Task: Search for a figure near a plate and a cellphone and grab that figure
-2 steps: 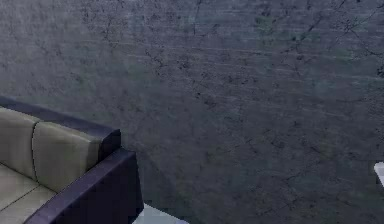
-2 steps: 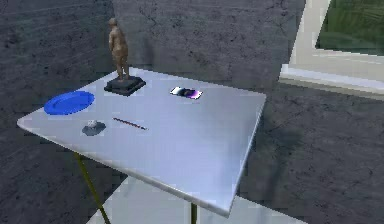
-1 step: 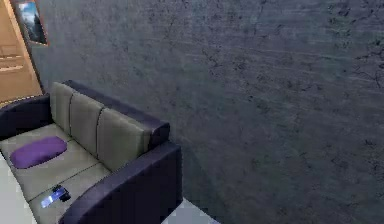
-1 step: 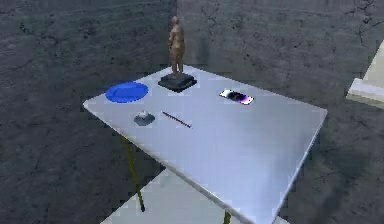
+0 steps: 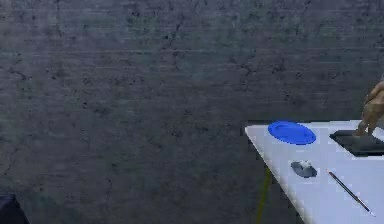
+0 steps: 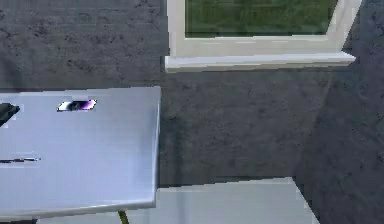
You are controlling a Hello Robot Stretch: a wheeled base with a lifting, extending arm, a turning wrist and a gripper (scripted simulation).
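Observation:
A tan figure (image 5: 374, 108) on a dark square base (image 5: 359, 142) stands on the white table (image 5: 300, 190) at the forward view's right edge. Left of it lies a round blue plate (image 5: 291, 132). Nearer the front of the table rests a small grey flat thing (image 5: 303, 169), and a thin dark stick (image 5: 349, 191) lies beside it. In the arm side view the same white table (image 6: 100, 150) fills the lower left, with a small shiny flat thing (image 6: 76, 105) near its far edge, perhaps the cellphone.
A dark grey rough wall (image 5: 130, 90) stands ahead in the forward view. A white-framed window (image 6: 260, 35) with green outside sits high in the arm side view. A dark object (image 6: 6, 113) and a thin stick (image 6: 20, 159) lie at that table's left edge.

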